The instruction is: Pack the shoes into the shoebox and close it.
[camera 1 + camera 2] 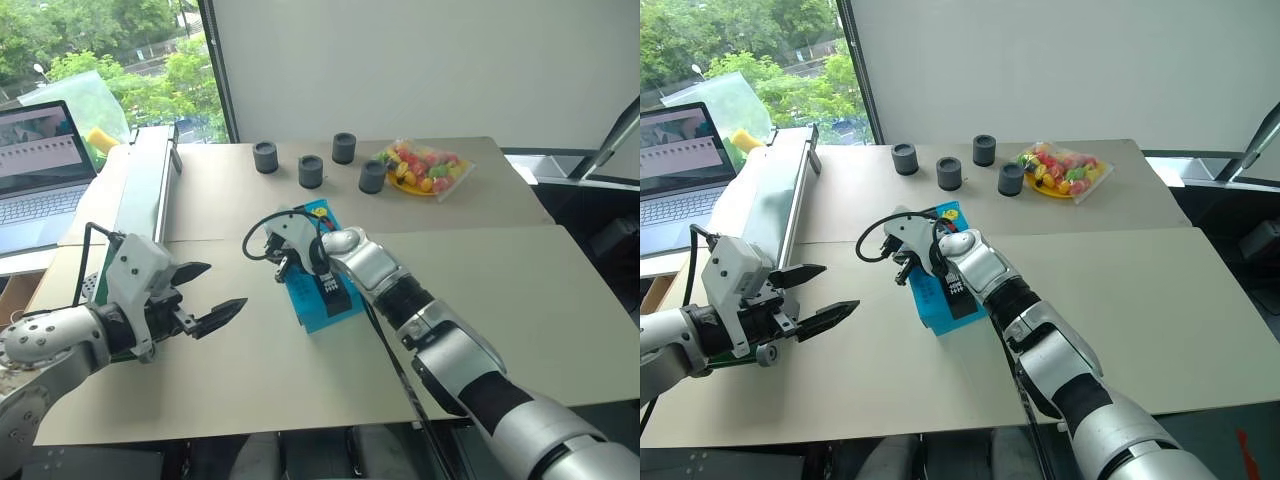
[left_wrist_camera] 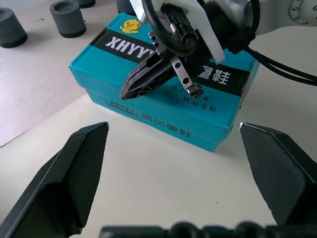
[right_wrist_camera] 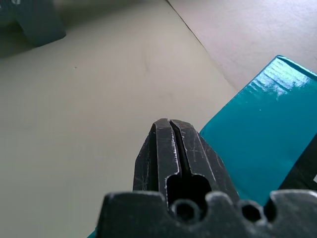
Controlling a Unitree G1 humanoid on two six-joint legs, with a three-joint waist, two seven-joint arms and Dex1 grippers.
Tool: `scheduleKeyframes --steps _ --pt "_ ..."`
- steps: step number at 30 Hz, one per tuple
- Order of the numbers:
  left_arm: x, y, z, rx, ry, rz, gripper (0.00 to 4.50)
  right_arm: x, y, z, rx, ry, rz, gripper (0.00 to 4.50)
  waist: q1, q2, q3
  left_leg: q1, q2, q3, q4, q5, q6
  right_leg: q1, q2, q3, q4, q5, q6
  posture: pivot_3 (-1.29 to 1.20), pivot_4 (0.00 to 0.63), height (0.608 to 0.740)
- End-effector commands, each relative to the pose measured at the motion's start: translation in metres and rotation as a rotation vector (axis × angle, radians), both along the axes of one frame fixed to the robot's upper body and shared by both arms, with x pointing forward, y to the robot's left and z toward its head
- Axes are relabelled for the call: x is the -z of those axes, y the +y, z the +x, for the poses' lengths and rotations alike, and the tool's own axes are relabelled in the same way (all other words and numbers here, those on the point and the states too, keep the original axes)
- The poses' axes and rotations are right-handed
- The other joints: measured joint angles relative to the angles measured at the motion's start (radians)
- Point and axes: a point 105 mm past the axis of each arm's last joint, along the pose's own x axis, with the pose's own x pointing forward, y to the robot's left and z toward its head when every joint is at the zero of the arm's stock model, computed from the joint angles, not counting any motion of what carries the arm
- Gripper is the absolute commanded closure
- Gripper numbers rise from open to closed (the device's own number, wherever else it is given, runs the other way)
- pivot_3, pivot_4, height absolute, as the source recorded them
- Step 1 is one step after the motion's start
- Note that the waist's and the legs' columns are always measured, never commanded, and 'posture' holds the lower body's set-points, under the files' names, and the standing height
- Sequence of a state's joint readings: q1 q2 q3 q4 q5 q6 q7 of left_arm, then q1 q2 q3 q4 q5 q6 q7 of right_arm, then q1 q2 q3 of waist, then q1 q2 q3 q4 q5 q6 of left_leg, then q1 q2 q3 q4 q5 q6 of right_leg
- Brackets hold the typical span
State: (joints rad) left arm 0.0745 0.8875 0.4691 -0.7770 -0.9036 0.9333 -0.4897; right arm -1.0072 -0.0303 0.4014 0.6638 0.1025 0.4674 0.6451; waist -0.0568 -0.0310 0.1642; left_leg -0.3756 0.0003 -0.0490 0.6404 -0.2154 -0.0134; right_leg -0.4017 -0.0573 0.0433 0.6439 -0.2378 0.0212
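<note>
A turquoise-blue rectangular cardboard shoebox [image 1: 322, 290] with black label bands lies closed on the beige bench [image 1: 250, 350], a little left of the middle of the head views, with its long side running from upper left to lower right. The right hand [image 2: 130, 88] is over the box's lid, its two black fingers pressed together with nothing between them; the tips are at the lid's near edge, and contact with the cardboard cannot be made out. The left hand [image 1: 205, 298] hangs above the bench at the lower left of the frame, apart from the box, its black fingers spread wide and empty, aimed toward the box.

Along the upper part of the frame stand four short dark grey cylinders [image 1: 311, 171] in a loose row, and just to their right a clear bag of colourful sweets [image 1: 423, 168]. An open laptop [image 1: 38, 175] is at the upper left edge, beside a long white rail-like frame [image 1: 145, 185].
</note>
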Motion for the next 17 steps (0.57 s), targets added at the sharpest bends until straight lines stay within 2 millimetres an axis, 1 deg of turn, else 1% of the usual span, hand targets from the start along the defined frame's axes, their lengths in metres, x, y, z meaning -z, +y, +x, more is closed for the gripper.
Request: scheduleKeyframes --steps 1,3,5,6,7,8,9,10,11,13,14,15,17 --pt "-0.012 0.004 0.002 -0.062 -0.093 -0.013 0.0 -0.027 -0.018 0.006 0.07 0.087 0.203 4.42 0.003 0.0 0.0 -0.001 0.0 0.0 0.0 0.0 0.0 -0.001 0.0 0.0 0.0 0.0 0.0 0.0 0.15 0.74" --pt "-0.013 0.007 0.004 -0.121 -0.13 -0.05 0.0 -0.083 -0.044 0.008 0.104 0.102 0.458 4.42 0.008 0.002 0.002 -0.005 0.0 -0.001 0.0 0.0 0.0 -0.004 0.001 0.0 0.001 0.0 0.0 0.0 0.15 0.74" --pt "-0.012 0.009 0.004 -0.169 -0.147 -0.079 0.0 -0.118 -0.069 0.001 0.096 0.099 0.612 4.42 0.017 0.002 0.003 -0.013 0.0 -0.003 0.001 0.0 0.0 -0.012 -0.001 0.0 0.002 0.001 0.0 0.0 0.15 0.74" --pt "-0.011 0.01 0.004 -0.189 -0.151 -0.088 0.0 -0.129 -0.079 -0.004 0.088 0.093 0.659 4.42 0.018 0.002 0.003 -0.017 0.0 -0.003 0.002 0.0 0.0 -0.017 -0.002 0.0 0.003 0.001 0.0 0.0 0.15 0.74" --pt "-0.01 0.016 0.007 -0.25 -0.167 -0.117 0.0 -0.144 -0.1 -0.012 0.078 0.085 0.724 4.42 0.019 0.002 0.003 -0.022 -0.001 -0.003 0.003 0.0 0.0 -0.021 -0.001 0.0 0.004 0.001 0.0 0.0 0.15 0.74" --pt "-0.009 0.02 0.009 -0.299 -0.176 -0.145 0.0 -0.152 -0.117 -0.02 0.072 0.073 0.753 4.42 0.019 0.002 0.003 -0.024 -0.001 -0.003 0.003 0.0 0.0 -0.023 -0.001 -0.001 0.003 0.001 0.0 0.0 0.15 0.74" --pt "-0.008 0.022 0.01 -0.335 -0.182 -0.171 0.0 -0.155 -0.13 -0.026 0.074 0.061 0.759 4.42 0.022 0.003 0.003 -0.025 -0.001 -0.003 0.002 0.0 0.0 -0.024 -0.002 -0.001 0.003 0.001 0.0 0.0 0.15 0.74" --pt "-0.007 0.025 0.012 -0.373 -0.189 -0.208 0.0 -0.149 -0.147 -0.027 0.136 0.019 0.706 4.42 0.027 0.002 0.003 -0.026 0.0 -0.003 0.002 0.0 0.0 -0.023 -0.003 -0.001 0.002 0.001 0.0 0.0 0.15 0.74" --pt "-0.006 0.026 0.013 -0.403 -0.198 -0.231 0.0 -0.137 -0.158 -0.023 0.216 -0.01 0.633 4.42 0.029 0.002 0.003 -0.026 0.0 -0.003 0.002 -0.001 0.001 -0.023 -0.003 -0.001 0.001 0.001 0.001 0.0 0.15 0.74" --pt "-0.003 0.03 0.015 -0.457 -0.201 -0.276 0.0 -0.108 -0.179 -0.01 0.392 -0.056 0.456 4.42 0.031 0.001 0.002 -0.025 -0.001 -0.002 0.002 -0.001 0.001 -0.02 -0.003 -0.001 0.0 0.001 0.001 0.0 0.15 0.74" --pt "0.001 0.032 0.016 -0.482 -0.198 -0.268 0.0 -0.096 -0.186 -0.006 0.453 -0.089 0.365 4.42 0.027 0.001 0.002 -0.023 -0.002 0.0 0.003 -0.001 0.001 -0.02 -0.003 0.0 0.0 0.001 0.001 0.0 0.15 0.74" --pt "0.003 0.033 0.017 -0.498 -0.197 -0.253 0.0 -0.088 -0.191 -0.004 0.487 -0.117 0.307 4.42 0.021 0.001 0.002 -0.022 -0.002 0.002 0.003 -0.001 0.001 -0.019 -0.002 0.002 0.001 0.001 0.001 0.0 0.15 0.74" --pt "0.005 0.034 0.018 -0.509 -0.205 -0.235 0.0 -0.082 -0.192 -0.002 0.51 -0.121 0.298 4.42 0.016 0.001 0.002 -0.02 -0.001 0.004 0.003 0.0 0.001 -0.019 -0.001 0.003 0.002 0.001 0.0 0.0 0.15 0.74"
